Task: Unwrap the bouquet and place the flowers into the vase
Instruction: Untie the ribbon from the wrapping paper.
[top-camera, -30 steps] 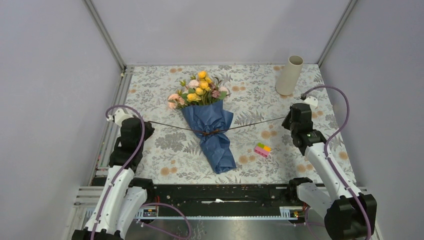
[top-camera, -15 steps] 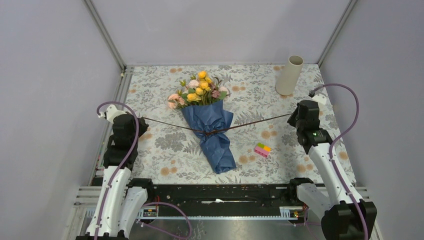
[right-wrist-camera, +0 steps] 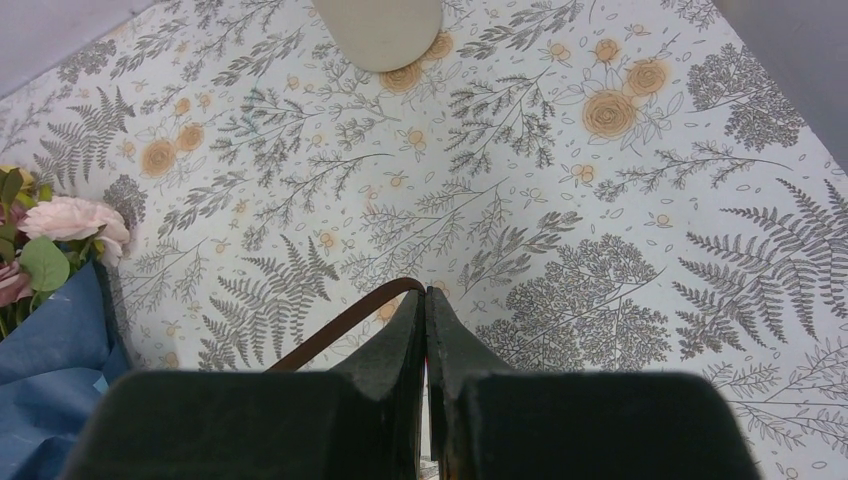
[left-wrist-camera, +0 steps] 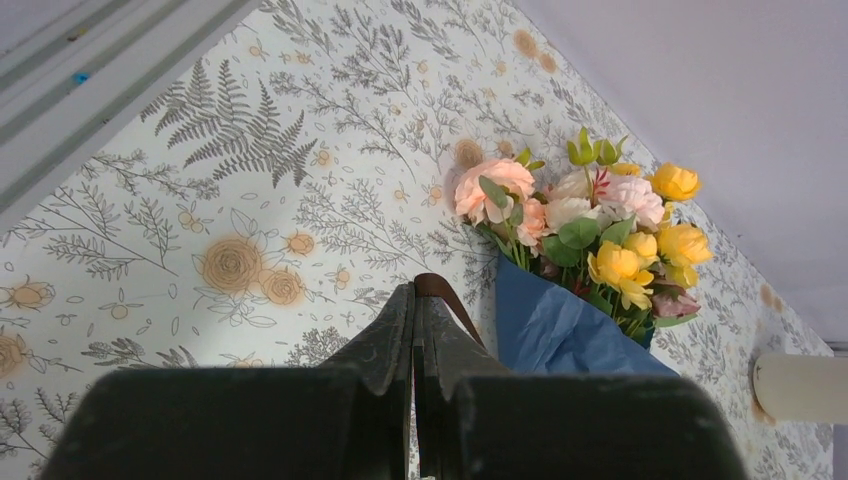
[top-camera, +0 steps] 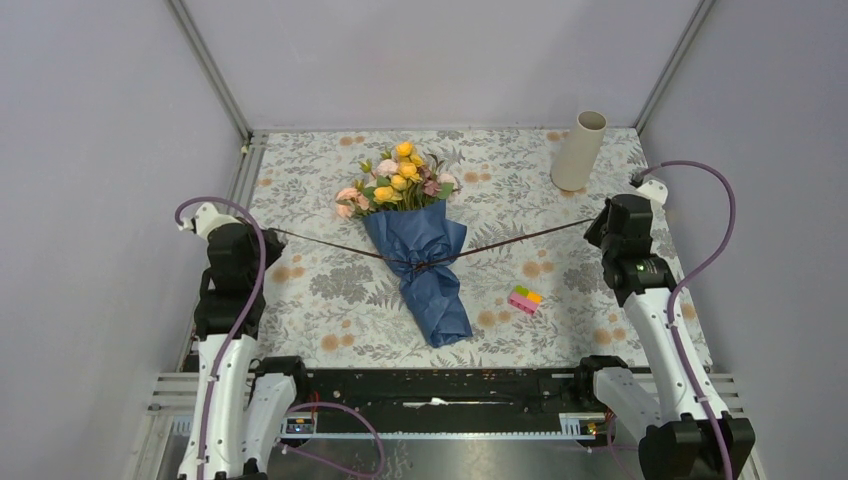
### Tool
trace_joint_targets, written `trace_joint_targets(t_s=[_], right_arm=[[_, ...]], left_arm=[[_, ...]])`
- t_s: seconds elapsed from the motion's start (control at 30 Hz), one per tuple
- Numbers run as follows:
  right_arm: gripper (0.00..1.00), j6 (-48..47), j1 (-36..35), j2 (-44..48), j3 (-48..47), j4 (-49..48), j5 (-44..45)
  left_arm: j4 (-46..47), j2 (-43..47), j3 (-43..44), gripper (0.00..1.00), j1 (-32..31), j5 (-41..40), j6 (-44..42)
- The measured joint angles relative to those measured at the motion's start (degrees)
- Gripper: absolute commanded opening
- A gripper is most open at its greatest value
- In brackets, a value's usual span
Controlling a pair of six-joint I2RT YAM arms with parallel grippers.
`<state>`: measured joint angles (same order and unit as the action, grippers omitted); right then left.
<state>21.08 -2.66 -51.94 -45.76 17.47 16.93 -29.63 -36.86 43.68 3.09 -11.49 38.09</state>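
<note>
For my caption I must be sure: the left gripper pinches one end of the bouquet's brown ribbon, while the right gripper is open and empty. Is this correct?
No: the right gripper is also shut, on the other end of the ribbon, as the right wrist view shows. The left gripper does pinch its end.

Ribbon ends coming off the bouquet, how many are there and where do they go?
2. One ribbon end runs from the knot to the left gripper, the other end to the right gripper, each shut on its end.

right gripper [right-wrist-camera: 425, 310] pinched on brown ribbon [right-wrist-camera: 335, 325], vase [right-wrist-camera: 380, 30] ahead, blue-wrapped bouquet [right-wrist-camera: 50, 340] at left edge
</note>
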Motion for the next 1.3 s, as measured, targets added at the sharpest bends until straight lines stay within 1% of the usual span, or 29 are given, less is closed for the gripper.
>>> trace_joint_targets(t_s=[0.47, 0.67, 1.03, 1.17, 1.2, 1.27, 1.3], right_arm=[[0.00, -0.5, 2.1, 0.0, 0.0, 0.4, -0.2], [0.00, -0.5, 4.2, 0.0, 0.0, 0.7, 0.0], [0.00, -0.5, 4.3, -0.2, 0.0, 0.7, 0.0], [0.00, -0.5, 4.4, -0.2, 0.0, 0.8, 0.0], [0.01, -0.5, 4.4, -0.2, 0.0, 0.9, 0.0], [0.10, -0.5, 4.5, -0.2, 0.0, 1.3, -0.1], [0.24, -0.5, 4.5, -0.2, 0.0, 1.4, -0.1]], left_arm=[[-1.2, 0.0, 0.9, 0.00, 3.9, 1.9, -1.2], [-3.1, 0.0, 2.3, 0.00, 6.2, 2.2, -3.0], [-4.7, 0.2, 3.9, 0.00, 8.9, 2.8, -5.4], [-5.4, 0.1, 5.9, 0.00, 9.3, 2.5, -6.7], [-5.5, 0.1, 6.6, 0.00, 9.3, 2.5, -7.0], [-5.5, 0.1, 7.3, 0.00, 9.4, 2.5, -7.8], [-5.5, 0.1, 7.5, 0.00, 9.4, 2.6, -8.2]])
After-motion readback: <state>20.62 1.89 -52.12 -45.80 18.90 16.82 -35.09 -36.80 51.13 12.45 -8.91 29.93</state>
